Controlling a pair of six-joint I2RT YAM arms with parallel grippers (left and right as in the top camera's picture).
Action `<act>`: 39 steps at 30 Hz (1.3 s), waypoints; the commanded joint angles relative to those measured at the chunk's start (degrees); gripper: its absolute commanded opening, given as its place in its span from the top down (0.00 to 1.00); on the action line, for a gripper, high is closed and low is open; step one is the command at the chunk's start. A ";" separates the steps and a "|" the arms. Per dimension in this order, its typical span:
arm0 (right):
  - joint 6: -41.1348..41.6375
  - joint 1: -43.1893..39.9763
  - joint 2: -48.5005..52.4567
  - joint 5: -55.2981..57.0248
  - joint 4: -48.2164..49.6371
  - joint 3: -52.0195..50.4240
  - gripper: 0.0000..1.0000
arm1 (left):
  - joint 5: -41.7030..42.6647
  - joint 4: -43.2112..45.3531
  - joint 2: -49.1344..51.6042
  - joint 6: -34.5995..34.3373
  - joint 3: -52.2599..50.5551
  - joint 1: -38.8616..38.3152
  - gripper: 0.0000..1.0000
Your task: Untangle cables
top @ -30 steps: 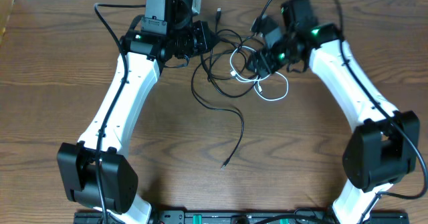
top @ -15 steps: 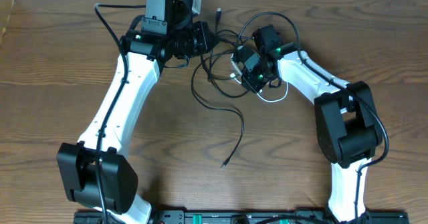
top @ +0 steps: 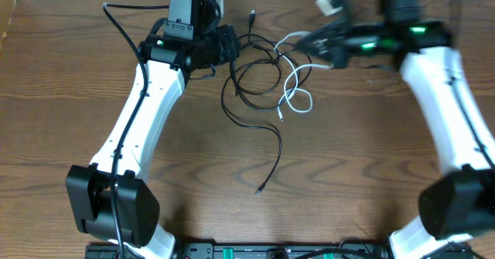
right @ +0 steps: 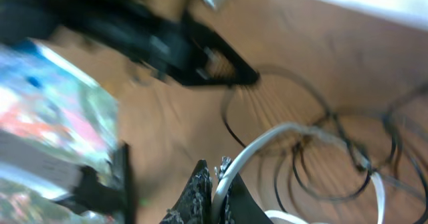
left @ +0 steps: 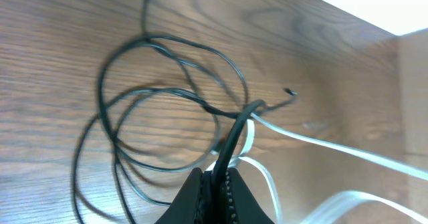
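- While the left pincer (left: 215, 175) pinched a black cable (left: 235, 134), the right pincer (right: 215, 170) pinched the white cable (right: 261, 134).
- Both lay tangled at twelve o'clock.
- Pulling apart seemed under way; next it likely needed a slow pull toward three o'clock.

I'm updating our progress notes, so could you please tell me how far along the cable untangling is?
Done: nothing looks separated yet; the white cable crosses loops of the black cables. In hand: the left fingers are shut on one black cable, the right fingers on the white one. Left: drawing the white cable clear and laying each cable out apart.
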 commanded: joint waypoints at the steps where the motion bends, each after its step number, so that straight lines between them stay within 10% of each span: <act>1: 3.10 -6.71 -2.99 -16.87 1.11 0.50 0.99 | -11.06 -1.79 -0.94 -0.52 -0.37 0.13 0.92; 9: 15.47 -23.89 -6.99 -8.55 7.45 0.50 0.99 | -23.76 -6.16 -0.94 -0.50 -0.37 0.22 0.93; 22: 21.27 -35.78 -7.45 47.15 -1.49 0.50 0.99 | -24.63 -9.35 -0.94 -0.52 -0.39 6.01 0.92; 28: 14.05 -30.51 -6.25 38.32 -3.98 0.46 0.99 | -23.74 -8.87 -0.92 -1.03 -0.39 5.95 0.92; 34: 6.16 -17.42 -0.85 38.34 -8.44 0.46 0.59 | -23.71 -9.09 -0.68 -1.62 -0.39 5.81 0.91; 39: 7.34 -7.50 6.10 38.36 -8.74 0.44 0.45 | -23.34 -12.20 -0.68 -1.57 -0.39 5.81 0.30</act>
